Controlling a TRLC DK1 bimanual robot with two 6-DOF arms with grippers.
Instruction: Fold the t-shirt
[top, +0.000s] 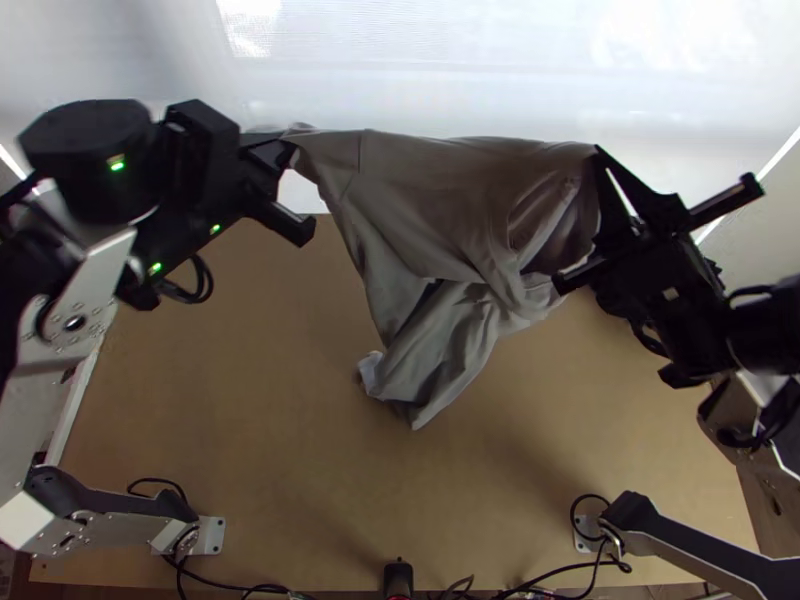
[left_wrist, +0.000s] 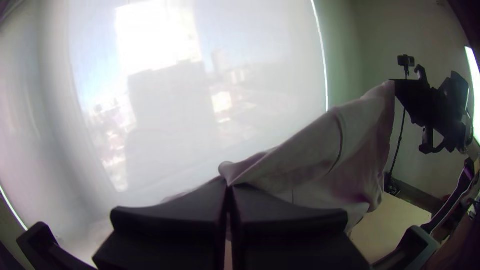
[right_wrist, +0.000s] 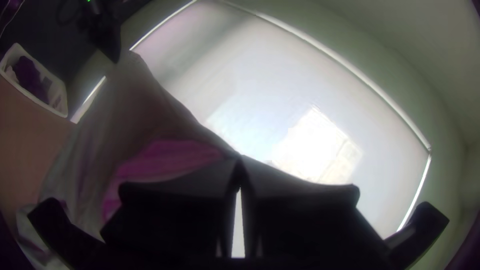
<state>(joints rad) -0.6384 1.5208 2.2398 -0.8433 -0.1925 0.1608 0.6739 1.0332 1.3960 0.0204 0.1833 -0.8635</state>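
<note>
A grey-brown t-shirt (top: 430, 200) hangs over a light wooden table (top: 250, 400), its upper edge stretched between two robot grippers. The left gripper (top: 290, 153) has its wide black fingers pressed together on one upper corner; the right gripper (top: 598, 155) pinches the opposite corner in the same way. In the right wrist view, a white bin (right_wrist: 61, 100) holds dark purple cloth (right_wrist: 30, 75) and some paler material, its long rim running beside the tabletop near the left arm's side; whether it rests on the table or just past it cannot be told.

The shirt's upper edge runs nearly level in the top view, across the pale window screen (top: 450, 90) beyond the table's far edge. Below it the fabric narrows and bunches into loose, twisted folds, ending in a point over the middle of the table, with a small white patch at one side; whether that end touches the wood is unclear. The right wrist view gives a pink cast to the folds near the right gripper. Tabletop extends to both sides of the hanging cloth and from its lowest point to the near edge, where black cables (top: 575, 572) run between the arms' bases, well apart from the shirt.
</note>
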